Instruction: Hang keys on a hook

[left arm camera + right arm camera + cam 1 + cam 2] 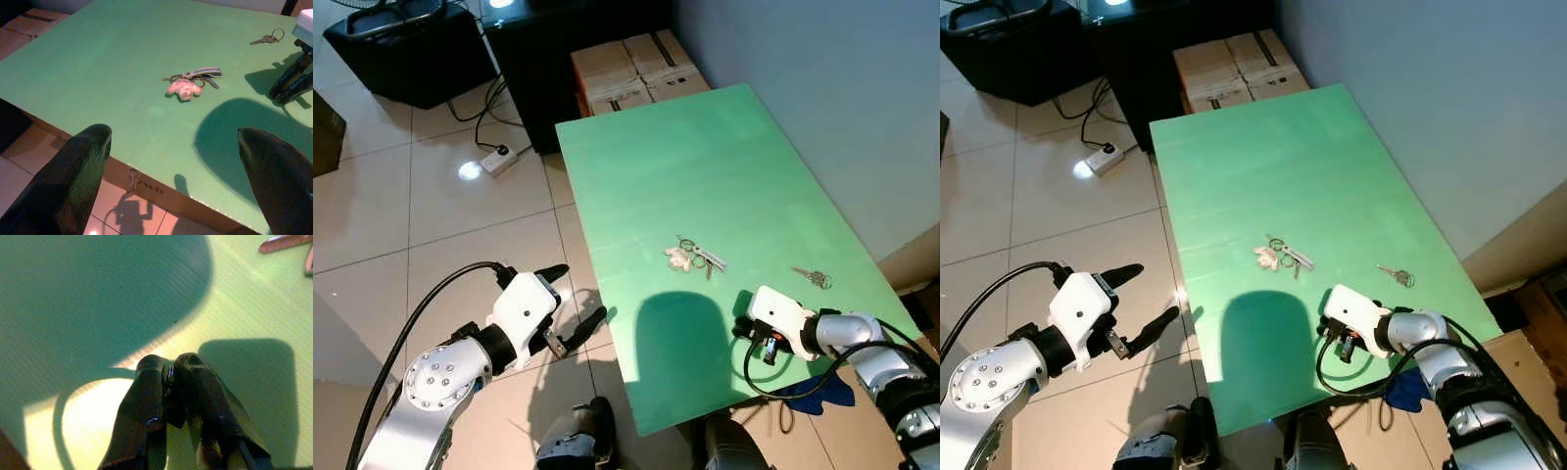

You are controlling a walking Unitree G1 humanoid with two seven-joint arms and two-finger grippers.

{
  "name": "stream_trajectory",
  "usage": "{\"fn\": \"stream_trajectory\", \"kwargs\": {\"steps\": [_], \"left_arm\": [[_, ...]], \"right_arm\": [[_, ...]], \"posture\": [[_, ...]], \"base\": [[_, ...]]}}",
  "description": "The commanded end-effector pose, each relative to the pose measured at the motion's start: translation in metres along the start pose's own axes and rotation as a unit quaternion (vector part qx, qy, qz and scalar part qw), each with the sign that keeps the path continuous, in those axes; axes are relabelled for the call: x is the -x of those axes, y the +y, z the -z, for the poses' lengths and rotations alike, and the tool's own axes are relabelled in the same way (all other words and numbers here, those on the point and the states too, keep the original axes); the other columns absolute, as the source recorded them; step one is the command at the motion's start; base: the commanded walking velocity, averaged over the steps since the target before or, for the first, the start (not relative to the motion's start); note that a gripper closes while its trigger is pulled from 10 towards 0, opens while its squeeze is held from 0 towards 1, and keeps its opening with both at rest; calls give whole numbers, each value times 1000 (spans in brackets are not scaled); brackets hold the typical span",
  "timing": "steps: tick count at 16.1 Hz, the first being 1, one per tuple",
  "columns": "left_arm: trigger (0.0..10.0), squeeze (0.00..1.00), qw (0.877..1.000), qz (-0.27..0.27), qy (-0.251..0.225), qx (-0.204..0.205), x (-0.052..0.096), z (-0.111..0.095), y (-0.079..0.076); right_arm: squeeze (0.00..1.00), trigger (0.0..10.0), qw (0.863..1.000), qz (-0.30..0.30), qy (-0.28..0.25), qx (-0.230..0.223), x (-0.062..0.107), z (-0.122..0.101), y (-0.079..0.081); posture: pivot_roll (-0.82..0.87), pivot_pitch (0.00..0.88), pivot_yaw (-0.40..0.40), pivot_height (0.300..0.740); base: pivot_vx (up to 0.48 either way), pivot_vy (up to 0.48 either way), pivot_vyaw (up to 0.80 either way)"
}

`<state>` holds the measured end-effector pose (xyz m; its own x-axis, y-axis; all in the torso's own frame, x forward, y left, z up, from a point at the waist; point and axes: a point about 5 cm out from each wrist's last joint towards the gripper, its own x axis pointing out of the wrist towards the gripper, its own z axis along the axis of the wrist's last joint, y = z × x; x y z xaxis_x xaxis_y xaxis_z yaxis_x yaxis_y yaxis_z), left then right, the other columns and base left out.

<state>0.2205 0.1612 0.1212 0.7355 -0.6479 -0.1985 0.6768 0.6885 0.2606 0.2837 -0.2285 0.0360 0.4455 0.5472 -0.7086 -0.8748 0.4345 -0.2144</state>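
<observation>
Centrally, keys [695, 258] with plush charm and a lone key [814, 278] on ribbed green worktop [705, 176]. Left gripper [570, 299] jaws spread; right gripper [750, 338] jaws pressed together.

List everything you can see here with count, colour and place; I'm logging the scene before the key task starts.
Table: one, green top, ahead of the robot against the wall.
Key bunch: one, metal keys with a pale plush charm, mid-table.
Single key on a ring: one, silver, on the table to the right of the bunch.
Cardboard boxes: at least two, brown, on the floor past the table's far end.
Power strip: one, white, on the tiled floor to the left.
Black case: one, on the floor at far left.
Blue cloth: one, below the table's near right corner.
Left gripper: jaws open, over the floor left of the table.
Right gripper: jaws shut, tips down on the table's near edge.
</observation>
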Motion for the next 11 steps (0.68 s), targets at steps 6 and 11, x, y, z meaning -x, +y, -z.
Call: {"fn": "stream_trajectory", "kwargs": {"steps": [6,11], "left_arm": [[10000,0,1000,-5,1,3,4,-1,-2],[10000,0,1000,-7,1,6,3,-1,-2]], "right_arm": [[0,0,998,-54,36,-13,18,4,-13],[0,0,997,-67,36,-20,27,1,-22]], "posture": [[23,285,82,740],[19,291,77,740]], "base": [[0,0,0],[0,0,0]]}}
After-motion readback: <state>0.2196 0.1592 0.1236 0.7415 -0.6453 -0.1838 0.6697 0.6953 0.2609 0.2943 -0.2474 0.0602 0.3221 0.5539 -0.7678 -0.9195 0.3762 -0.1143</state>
